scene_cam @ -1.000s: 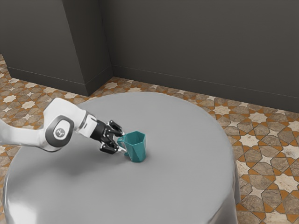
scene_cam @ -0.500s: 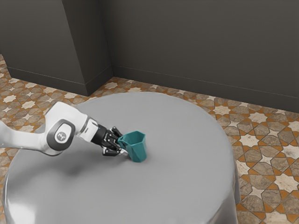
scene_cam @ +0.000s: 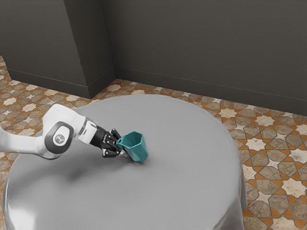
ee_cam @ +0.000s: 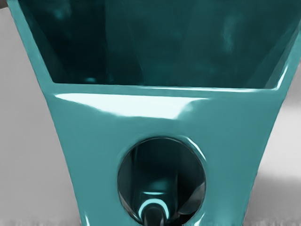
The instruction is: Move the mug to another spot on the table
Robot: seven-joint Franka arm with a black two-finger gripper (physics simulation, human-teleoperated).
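Black 2-finger gripper (scene_cam: 118, 143) was clamped on the handle side of the teal faceted mug (scene_cam: 135, 147). The mug sat directly ahead of the fingertips, tilted off upright, low over the round grey tabletop (scene_cam: 192, 182); couldn't tell if its base touched. In the wrist view, the mug wall (ee_cam: 155, 117) with the handle opening was right under the gripper.

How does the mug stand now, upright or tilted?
Tilted. In the exterior view the mug leans its rim toward the gripper, which grips it at the handle side.
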